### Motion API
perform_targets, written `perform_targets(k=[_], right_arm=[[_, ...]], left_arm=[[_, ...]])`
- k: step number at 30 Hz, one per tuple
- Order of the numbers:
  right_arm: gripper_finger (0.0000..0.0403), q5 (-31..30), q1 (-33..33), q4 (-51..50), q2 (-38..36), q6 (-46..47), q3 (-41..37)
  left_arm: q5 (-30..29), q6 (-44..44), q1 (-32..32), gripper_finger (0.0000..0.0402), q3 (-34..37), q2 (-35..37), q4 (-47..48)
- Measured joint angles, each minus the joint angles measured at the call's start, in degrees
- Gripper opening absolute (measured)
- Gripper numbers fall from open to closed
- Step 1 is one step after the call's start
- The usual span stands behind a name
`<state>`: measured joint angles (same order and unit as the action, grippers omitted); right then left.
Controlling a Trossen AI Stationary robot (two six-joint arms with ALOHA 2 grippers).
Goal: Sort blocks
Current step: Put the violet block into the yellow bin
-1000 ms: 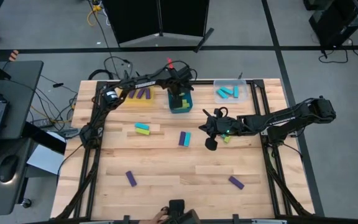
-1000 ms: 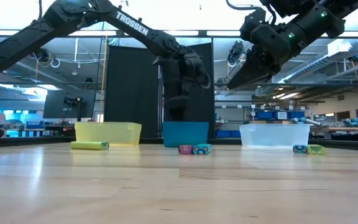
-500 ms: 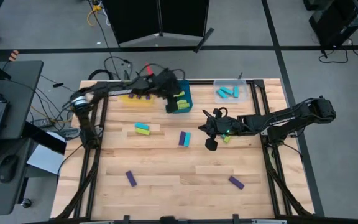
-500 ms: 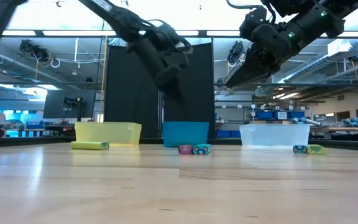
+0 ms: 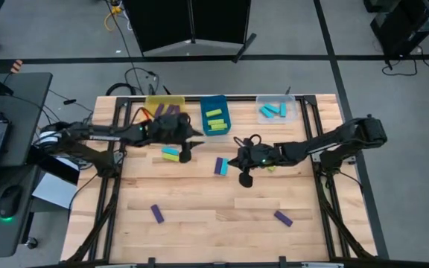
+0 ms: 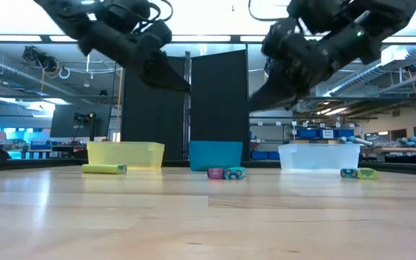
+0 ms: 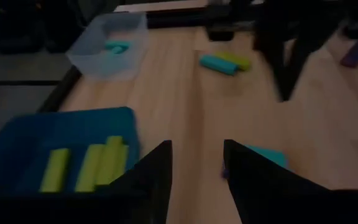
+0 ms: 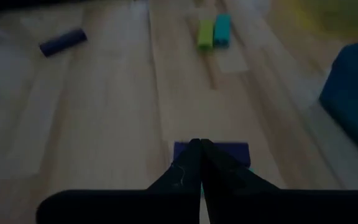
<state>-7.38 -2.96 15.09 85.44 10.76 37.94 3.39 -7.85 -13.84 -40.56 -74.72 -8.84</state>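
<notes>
Blocks, small rectangular bars in purple, lime and cyan, lie partly sorted and partly loose on the pale wooden table (image 5: 199,201). Lime bars already rest in the blue plastic bin (image 5: 215,117) at the far edge, cyan bars in the clear plastic bin (image 5: 278,109) at its three o'clock, and purple bars in the yellow plastic bin (image 5: 164,110) at its nine o'clock. Loose ones remain: a cyan-and-lime pair (image 5: 170,153), a purple-and-cyan pair (image 5: 220,166) standing with its long axis running toward and away from the bins, a lime block (image 5: 272,167) partly hidden under the right arm, and two single purple bars (image 5: 157,214) and (image 5: 283,218) near the front edge. The relation that counts is at the middle: the purple-and-cyan pair sits just at nine o'clock of the right gripper (image 5: 243,161), which hangs above the table with its fingers pressed together and nothing between them; in its wrist view the purple bar shows straight ahead of the fingertips. The left gripper (image 5: 185,152), fingers partly apart and empty, hovers just at three o'clock of the cyan-and-lime pair, which lies crosswise. By my judgement each arm has its own nearest pair, and the right one must open before it can take hold.
</notes>
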Motion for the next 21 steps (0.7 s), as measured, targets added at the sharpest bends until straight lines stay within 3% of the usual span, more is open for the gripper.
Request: perform_targets(k=[3, 9, 14, 21], right_arm=[[0.0022, 0.20, 0.00, -3.15, 2.75, 0.70, 2.95], [0.0036, 3.04, 1.42, -18.74, 8.37, -2.56, 13.37], [0.0016, 3.15, 3.57, -28.94, 14.53, -7.67, 21.00], [0.0014, 6.85, 5.84, -33.44, 18.68, -11.34, 25.79]], left_arm=[[-0.80, 1.27, 2.48, 0.0150, 3.87, 1.42, -2.94], [-4.33, 0.91, 6.32, 0.0150, 9.57, 1.02, -13.60], [-5.16, 1.92, 7.42, 0.0150, 13.91, 0.98, -21.90], [-5.28, 5.53, 8.02, 0.0150, 18.55, 0.97, -24.83]])
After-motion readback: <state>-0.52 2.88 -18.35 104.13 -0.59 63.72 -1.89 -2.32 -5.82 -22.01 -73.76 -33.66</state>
